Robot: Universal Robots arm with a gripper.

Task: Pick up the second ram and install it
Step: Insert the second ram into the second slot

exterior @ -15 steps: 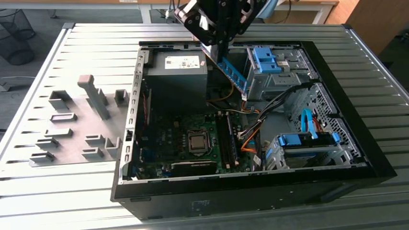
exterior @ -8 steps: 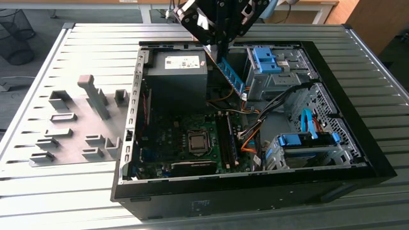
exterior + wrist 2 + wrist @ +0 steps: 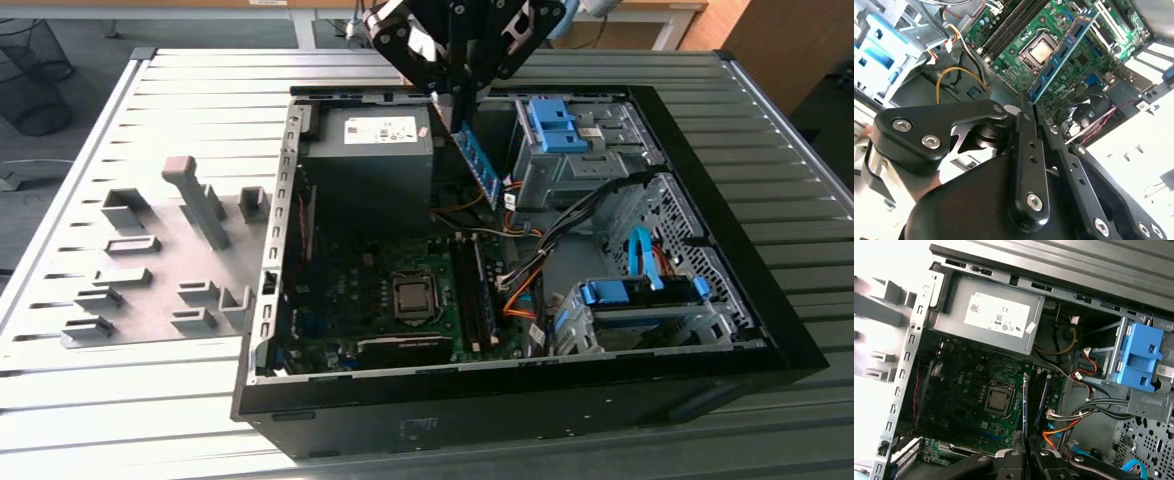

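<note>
The second ram (image 3: 482, 168) is a thin blue board with dark chips. It hangs tilted above the open computer case (image 3: 738, 300), with my gripper (image 3: 454, 112) shut on its upper end. In the second wrist view the ram (image 3: 1061, 55) reaches out from my gripper (image 3: 1030, 106) over the green motherboard (image 3: 1081, 60). The first wrist view shows the ram (image 3: 1025, 405) edge-on between the fingers (image 3: 1013, 462), beside the CPU socket (image 3: 999, 400) and the dark memory slots (image 3: 1044, 390). The memory slots (image 3: 470, 292) lie well below the stick.
A grey power supply (image 3: 367, 150) sits at the back of the case. Blue drive cages (image 3: 554, 125) (image 3: 641, 295) and loose orange and black cables (image 3: 527, 270) fill the exterior view's right side. Grey holder blocks (image 3: 160, 260) stand on the slatted table (image 3: 134, 400) outside the case.
</note>
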